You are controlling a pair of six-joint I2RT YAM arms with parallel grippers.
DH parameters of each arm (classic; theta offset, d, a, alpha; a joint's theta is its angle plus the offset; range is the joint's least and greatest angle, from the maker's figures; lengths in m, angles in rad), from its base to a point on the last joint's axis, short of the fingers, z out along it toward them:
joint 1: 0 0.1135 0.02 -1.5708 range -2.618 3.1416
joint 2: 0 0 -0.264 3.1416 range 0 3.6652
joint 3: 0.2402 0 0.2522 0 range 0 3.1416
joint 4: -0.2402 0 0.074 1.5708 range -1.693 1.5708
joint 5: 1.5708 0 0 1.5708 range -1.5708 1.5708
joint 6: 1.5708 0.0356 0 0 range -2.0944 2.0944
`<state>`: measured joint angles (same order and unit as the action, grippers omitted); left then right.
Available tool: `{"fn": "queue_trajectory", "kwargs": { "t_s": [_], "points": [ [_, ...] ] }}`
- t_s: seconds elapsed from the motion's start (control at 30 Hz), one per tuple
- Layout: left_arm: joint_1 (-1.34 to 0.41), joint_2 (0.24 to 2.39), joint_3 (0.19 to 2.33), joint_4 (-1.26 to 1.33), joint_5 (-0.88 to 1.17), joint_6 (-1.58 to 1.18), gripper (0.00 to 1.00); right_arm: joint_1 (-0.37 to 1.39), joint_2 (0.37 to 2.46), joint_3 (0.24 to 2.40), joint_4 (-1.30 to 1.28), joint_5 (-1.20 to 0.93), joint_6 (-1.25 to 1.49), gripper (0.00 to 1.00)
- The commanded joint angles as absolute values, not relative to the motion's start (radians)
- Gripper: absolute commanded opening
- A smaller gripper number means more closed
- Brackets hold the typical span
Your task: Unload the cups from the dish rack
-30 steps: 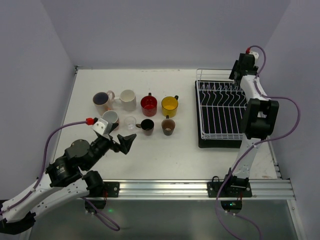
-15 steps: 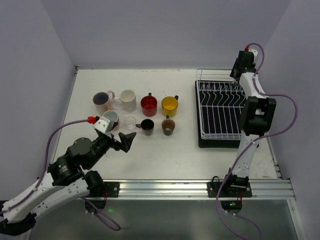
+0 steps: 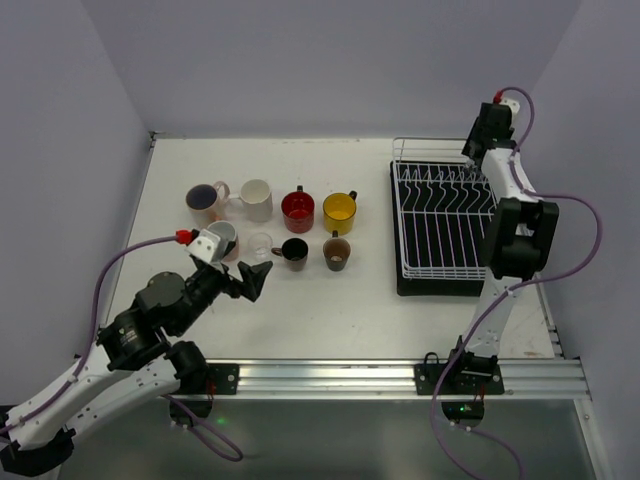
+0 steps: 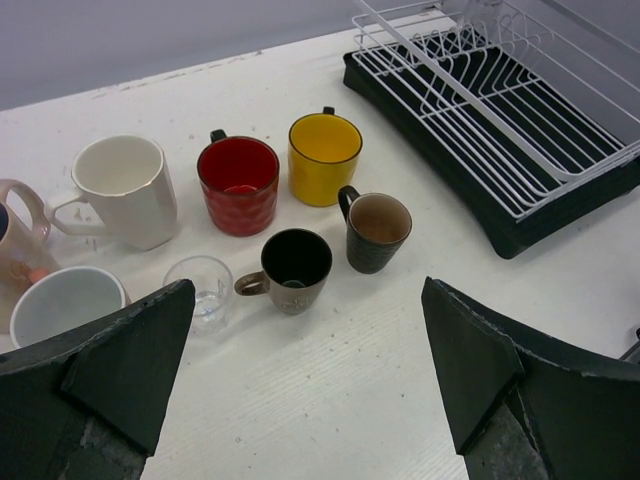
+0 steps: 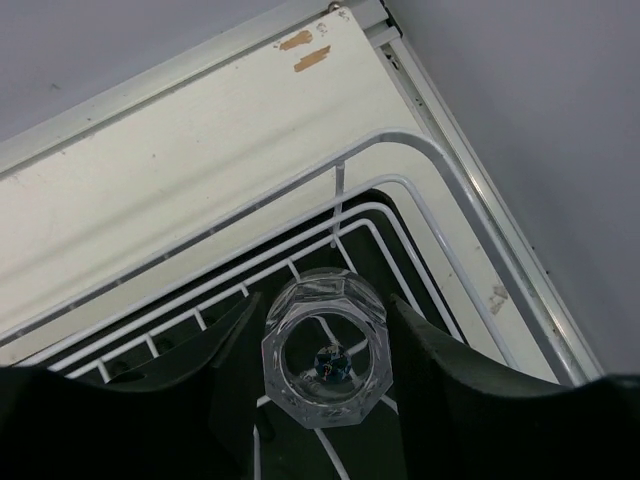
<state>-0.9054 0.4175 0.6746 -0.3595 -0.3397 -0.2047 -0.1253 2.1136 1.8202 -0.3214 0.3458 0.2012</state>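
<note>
Table edge (image 5: 200, 78) and rack rim (image 5: 398, 136) hem the glass (image 5: 325, 350).

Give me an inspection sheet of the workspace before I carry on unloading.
Surface: white table, no spills seen.
Job's things: dish rack at the right holds one clear glass in its far corner; seven cups and a small clear glass, from the purple-lined mug to the brown mug, stand in two rows left of it.
Clutter: nothing seen.
Grippers: left tool open and empty above the table near the cups; right tool straddles the glass, grip not confirmed.
Cables: left cable and right cable, both purple, loop off the arms.
Surroundings: plain walls on three sides; metal rail at the near edge.
</note>
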Motion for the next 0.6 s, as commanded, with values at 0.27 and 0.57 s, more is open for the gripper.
{"fn": "queue_trajectory", "kwargs": {
  "t_s": [0.27,0.57],
  "points": [
    [-0.841,0.477,0.686,-0.305,-0.227,-0.189,1.00,-0.129,1.780,1.694,-0.233,0.203,0.330,0.14],
    [-0.825,0.609,0.770,-0.239,-0.023,-0.273,1.00,-0.097,1.294,1.214,-0.027,-0.127,0.615,0.15]
  ]
}}
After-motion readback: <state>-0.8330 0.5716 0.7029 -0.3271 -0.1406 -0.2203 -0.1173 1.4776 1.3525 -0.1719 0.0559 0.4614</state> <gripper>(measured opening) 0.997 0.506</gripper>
